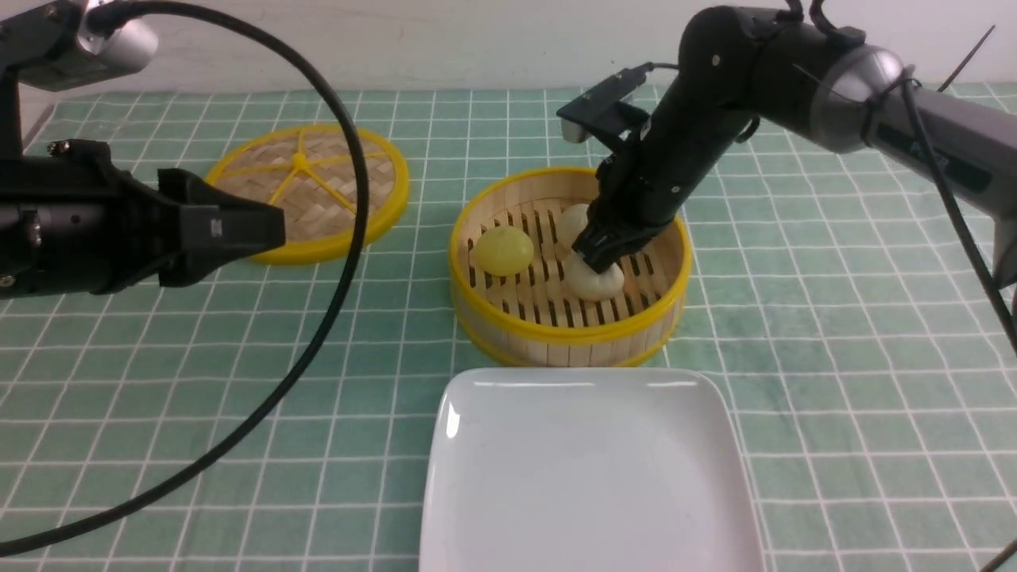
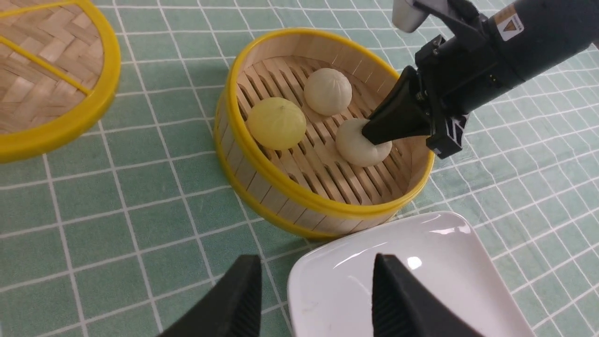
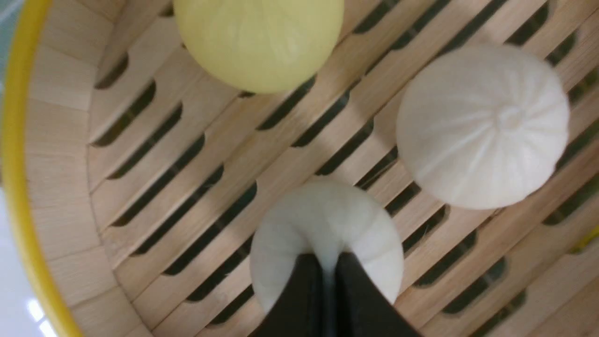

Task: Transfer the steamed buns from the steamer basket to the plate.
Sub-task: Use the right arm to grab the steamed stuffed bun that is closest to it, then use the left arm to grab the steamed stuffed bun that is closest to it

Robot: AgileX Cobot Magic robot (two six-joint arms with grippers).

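Pinching the near bun (image 3: 327, 220) with my right gripper (image 1: 601, 258): jaws almost together, tips sunk into its top so the dough puckers around them. The bun sits on the slats of the basket (image 1: 556, 335), toward the right wall and the plate side. My left gripper (image 2: 314, 260) gapes wide and holds nothing.

Around it:
- The yellow bun (image 1: 502, 250) is on the basket's left side.
- The far bun (image 1: 570, 222) is behind the gripped one, half hidden by the right gripper in the front view. The wrist view shows it apart from the gripped bun.
- All three buns are inside the basket.
- The plate (image 1: 588, 477) lies just in front of the basket, its edge near the wall.
- The lid (image 1: 310, 191) lies flat, off to the left rear.
- A cable (image 1: 349, 238) loops across the cloth (image 1: 834, 357) in front of the lid.

Pose:
- The right arm comes in from the right over the rim, wrist pitched steeply down.
- The left arm is held high and level at left, gripper pointing right.
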